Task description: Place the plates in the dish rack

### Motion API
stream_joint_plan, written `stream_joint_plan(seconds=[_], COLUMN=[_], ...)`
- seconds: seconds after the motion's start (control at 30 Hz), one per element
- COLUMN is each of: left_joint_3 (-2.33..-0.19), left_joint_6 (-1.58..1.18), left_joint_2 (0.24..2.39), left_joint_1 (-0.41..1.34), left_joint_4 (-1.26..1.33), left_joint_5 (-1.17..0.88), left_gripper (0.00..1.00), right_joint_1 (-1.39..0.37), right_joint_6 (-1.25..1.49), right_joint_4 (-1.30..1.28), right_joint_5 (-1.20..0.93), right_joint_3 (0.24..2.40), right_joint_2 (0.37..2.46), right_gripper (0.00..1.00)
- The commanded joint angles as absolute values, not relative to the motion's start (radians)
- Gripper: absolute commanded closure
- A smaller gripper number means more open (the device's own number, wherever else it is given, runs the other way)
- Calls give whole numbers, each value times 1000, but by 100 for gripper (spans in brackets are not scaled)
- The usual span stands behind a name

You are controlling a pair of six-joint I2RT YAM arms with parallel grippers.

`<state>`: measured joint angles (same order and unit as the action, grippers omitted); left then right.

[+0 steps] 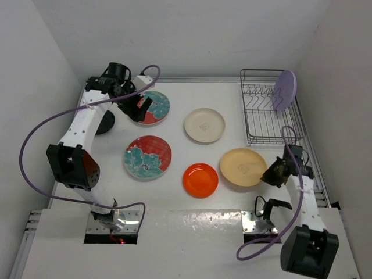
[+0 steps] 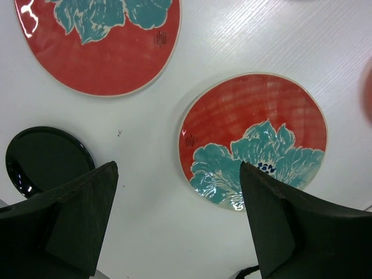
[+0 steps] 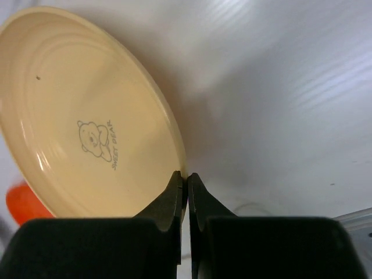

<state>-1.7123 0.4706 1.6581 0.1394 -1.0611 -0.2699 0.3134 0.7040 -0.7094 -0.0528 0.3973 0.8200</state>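
My right gripper point(image 1: 268, 172) is shut on the right rim of the tan-yellow plate point(image 1: 243, 167). The right wrist view shows its fingertips point(image 3: 186, 179) pinching that rim, and the plate point(image 3: 87, 116) has a small bear print. My left gripper point(image 1: 141, 109) is open and empty over bare table beside the far red plate with teal flowers point(image 1: 154, 107). In the left wrist view point(image 2: 177, 221) it is above bare table between the black plate point(image 2: 46, 160) and a red plate point(image 2: 253, 139). The lavender plate point(image 1: 285, 90) stands in the dish rack point(image 1: 261, 125).
A second red flowered plate point(image 1: 147, 157), the orange plate point(image 1: 200, 180) and the cream plate point(image 1: 204, 125) lie flat mid-table. The black plate point(image 1: 106, 123) is partly hidden by the left arm. White walls close in on three sides.
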Motion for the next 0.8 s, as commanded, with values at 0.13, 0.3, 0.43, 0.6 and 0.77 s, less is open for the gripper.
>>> stream_joint_plan(seconds=[0.13,0.3,0.43,0.6,0.77], left_joint_3=[-1706,-1706,-1715,-1733,-1796], left_joint_6=[488,488,488,479,469], left_joint_2=[1609,1609,1609,1640,1710], left_joint_1=[132,123,103,83,54], left_joint_4=[-1060,-1069,-1069,-1069,-1069], left_joint_5=[-310,-292,-291,-279,-227], left_gripper=[10,10,10,10,10], right_joint_1=[-65,-225,-261,-230,-152], right_joint_6=[707,594,412,171,-229], right_joint_4=[-750,-725,-805,-721,-419], right_joint_5=[-138,23,216,458,846], right_joint_3=[609,846,1204,1507,1646], right_joint_2=[931,998,1171,1369,1577], right_gripper=[100,100,100,100,100])
